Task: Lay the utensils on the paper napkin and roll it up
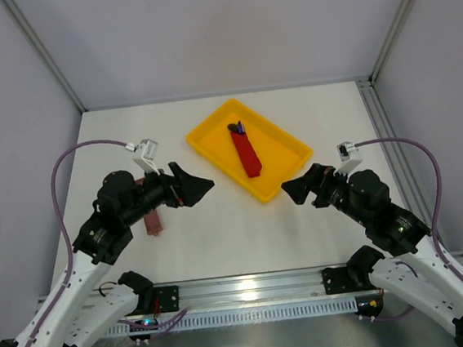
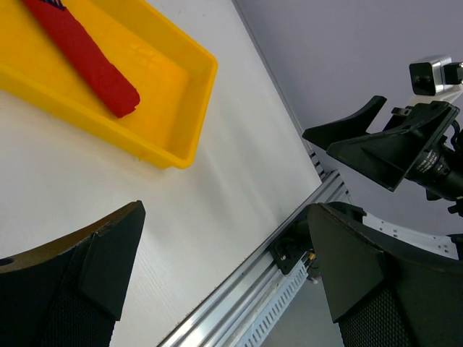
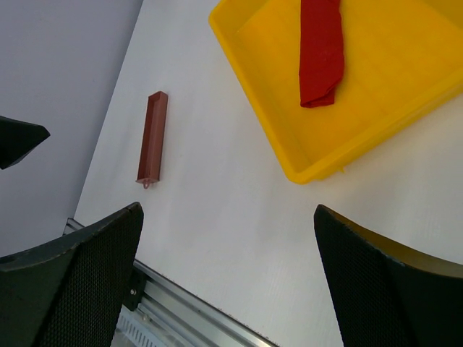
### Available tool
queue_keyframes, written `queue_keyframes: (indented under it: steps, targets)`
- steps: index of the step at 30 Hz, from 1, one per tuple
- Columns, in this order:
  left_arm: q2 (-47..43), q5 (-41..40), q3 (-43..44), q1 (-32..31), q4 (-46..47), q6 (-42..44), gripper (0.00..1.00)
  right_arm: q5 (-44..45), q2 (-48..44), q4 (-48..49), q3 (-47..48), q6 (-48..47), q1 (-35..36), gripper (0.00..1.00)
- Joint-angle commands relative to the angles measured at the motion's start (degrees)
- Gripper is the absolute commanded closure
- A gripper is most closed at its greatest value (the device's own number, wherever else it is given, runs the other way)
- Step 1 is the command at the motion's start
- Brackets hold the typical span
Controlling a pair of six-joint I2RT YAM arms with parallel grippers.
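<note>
The paper napkin [image 1: 247,155] is a red roll lying diagonally inside the yellow tray [image 1: 210,123]. The dark tips of the utensils [image 1: 236,128] poke out of its far end. The rest of them is hidden inside the roll. My left gripper [image 1: 198,186] hovers open to the left of the tray, holding nothing. To the right of the tray's near corner my right gripper [image 1: 295,189] is open and holds nothing. The left wrist view shows the roll [image 2: 85,53] in the tray [image 2: 182,142], beyond my open left gripper [image 2: 226,211]. The right wrist view shows the roll [image 3: 321,52] and my open right gripper [image 3: 228,210].
A small brownish-red block [image 1: 151,219] lies on the white table under my left arm, seen as well in the right wrist view [image 3: 153,136]. A metal rail [image 1: 242,287] runs along the near edge. Grey walls enclose the table on three sides.
</note>
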Motion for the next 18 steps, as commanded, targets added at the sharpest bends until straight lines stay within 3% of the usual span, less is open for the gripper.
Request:
queue_keyframes:
  steps: [1, 18]
  targets:
    - [0.3, 0.0, -0.1, 0.0, -1.3, 0.9, 0.00, 0.3, -0.6, -0.7, 1.6, -1.8, 0.2, 0.00]
    - [0.3, 1.2, 0.0, -0.1, -2.2, 1.1, 0.00, 2.2, -2.7, -0.7, 4.2, -4.0, 0.2, 0.00]
